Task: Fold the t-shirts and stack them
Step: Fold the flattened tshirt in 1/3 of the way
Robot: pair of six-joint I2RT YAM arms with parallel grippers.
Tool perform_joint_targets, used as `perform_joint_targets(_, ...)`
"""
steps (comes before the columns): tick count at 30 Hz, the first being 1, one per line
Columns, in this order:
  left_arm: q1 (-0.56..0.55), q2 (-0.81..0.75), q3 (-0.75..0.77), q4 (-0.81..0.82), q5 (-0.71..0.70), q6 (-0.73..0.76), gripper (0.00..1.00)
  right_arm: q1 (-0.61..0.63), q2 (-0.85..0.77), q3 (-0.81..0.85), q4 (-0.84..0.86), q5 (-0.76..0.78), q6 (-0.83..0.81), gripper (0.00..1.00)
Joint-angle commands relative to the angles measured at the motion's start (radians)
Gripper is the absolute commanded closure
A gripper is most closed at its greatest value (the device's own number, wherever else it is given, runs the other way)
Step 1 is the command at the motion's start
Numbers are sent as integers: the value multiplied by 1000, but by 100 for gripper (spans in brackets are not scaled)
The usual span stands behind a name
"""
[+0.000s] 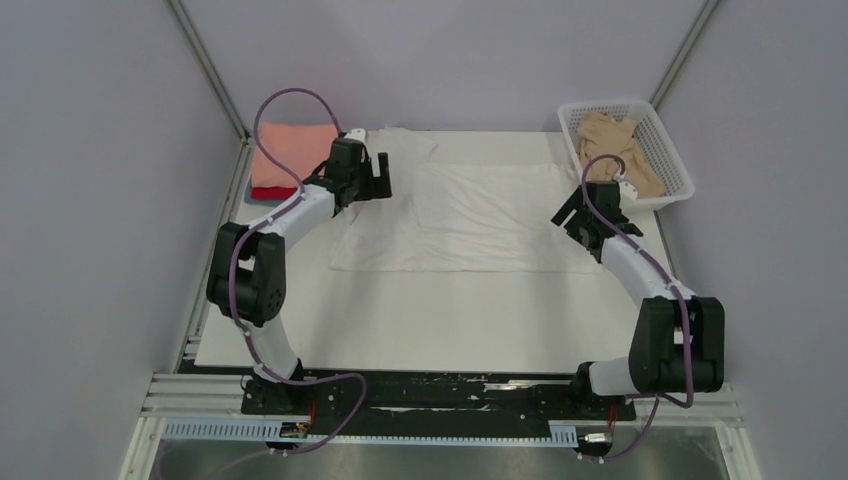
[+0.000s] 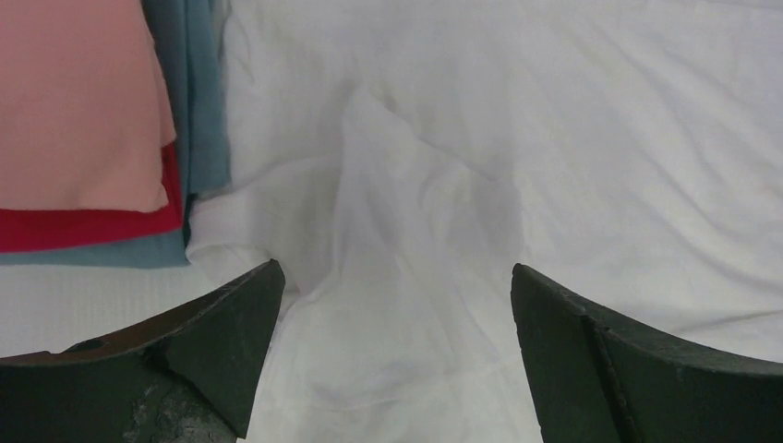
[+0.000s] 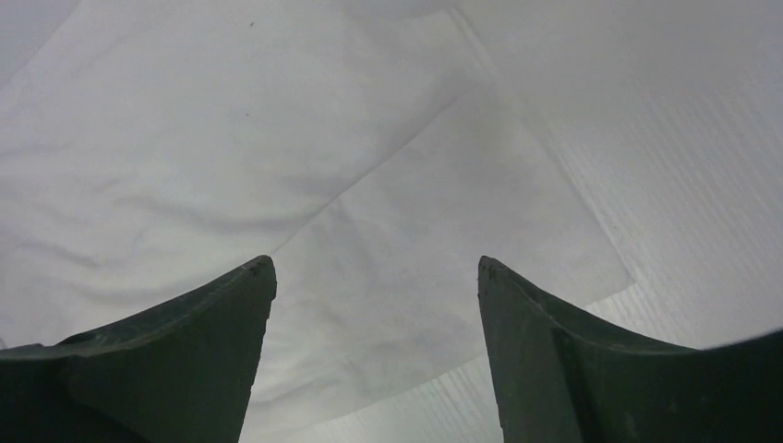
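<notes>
The white t-shirt (image 1: 470, 215) lies spread flat on the table (image 1: 400, 320), a little toward 12 o'clock from the table's centre, its hem toward 6 o'clock. The left gripper (image 1: 372, 172) hangs over the shirt's 9 o'clock side with its jaws wide apart and nothing between them. Its wrist view shows a raised ridge of cloth (image 2: 397, 185) directly under the gap. The right gripper (image 1: 568, 215) hangs over the 3 o'clock side, also wide and empty, above what looks like the flat sleeve (image 3: 443, 258) at the shirt's edge.

At 10 o'clock on the table sits the folded stack: the salmon-pink shirt (image 1: 290, 150) on top, the red shirt (image 1: 272, 192) beneath it and the grey-blue shirt (image 2: 198, 101) lowest, just beside the white one. The beige shirt (image 1: 615, 145) lies crumpled in the basket (image 1: 670, 160) at 2 o'clock.

The step in hand appears to be pinching both side edges for the first fold. To do it well, each gripper should probably come straight down and close on a single layer right at the edge. On the left, the ridge gives an easy bite, but it needs smoothing afterwards or it will be folded in. The left side should also stay clear of the grey-blue shirt so the stack is not dragged. Both sides should lift together so the fold line runs straight.
</notes>
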Motion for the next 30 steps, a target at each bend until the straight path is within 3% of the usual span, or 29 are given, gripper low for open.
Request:
perform_joint_targets(1,-10,-138,-81,22,172,-63,0,63,-101,-72,41,-100,7,15)
perform_joint_targets(4,-26,-182,-198,102,260,-119,0,99,-59,-101,88,-161,-18,5)
perform_joint_targets(10,-29,-123,-266,102,299,-183,0,130,157,-28,162,-223,-56,1)
perform_joint_targets(13,-29,-93,-291,101,305,-204,0,132,193,-33,166,-270,-27,1)
perform_joint_targets(21,-29,-114,-441,112,315,-258,0,133,58,-205,102,-241,17,1)
perform_joint_targets(26,-56,-236,-596,129,304,-322,0,132,-90,-307,38,-262,26,1)
perform_joint_targets(30,-130,-386,-724,47,220,-395,0,132,-227,-383,-20,-273,21,0)
